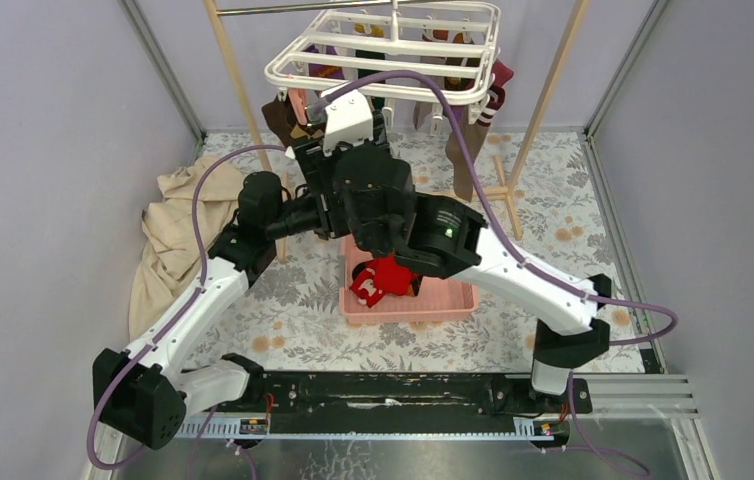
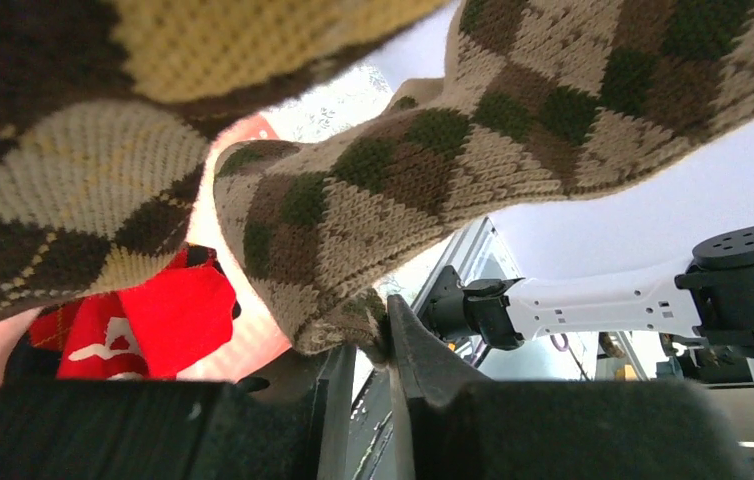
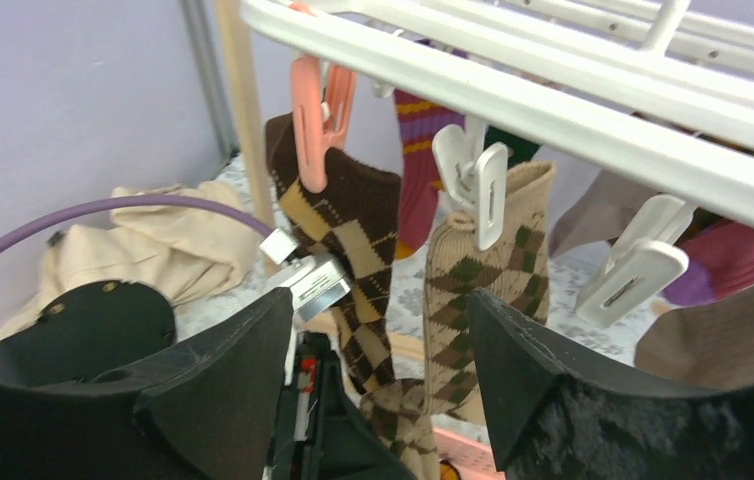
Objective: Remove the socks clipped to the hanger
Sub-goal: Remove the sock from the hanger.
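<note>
Tan argyle sock (image 2: 373,190) in left claw (image 2: 379,345)

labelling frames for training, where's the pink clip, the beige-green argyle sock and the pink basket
pink clip (image 3: 309,135), right wrist view, on its long front arm
beige-green argyle sock (image 3: 473,300), right wrist view, on the middle of its leg
pink basket (image 1: 413,318), top view, on its near rim

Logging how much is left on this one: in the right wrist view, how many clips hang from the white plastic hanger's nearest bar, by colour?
Pink plastic clip, holding the dark brown argyle sock: 1
White plastic clips, the first holding the tan-and-green argyle sock, the second empty: 2
Total: 3
</note>
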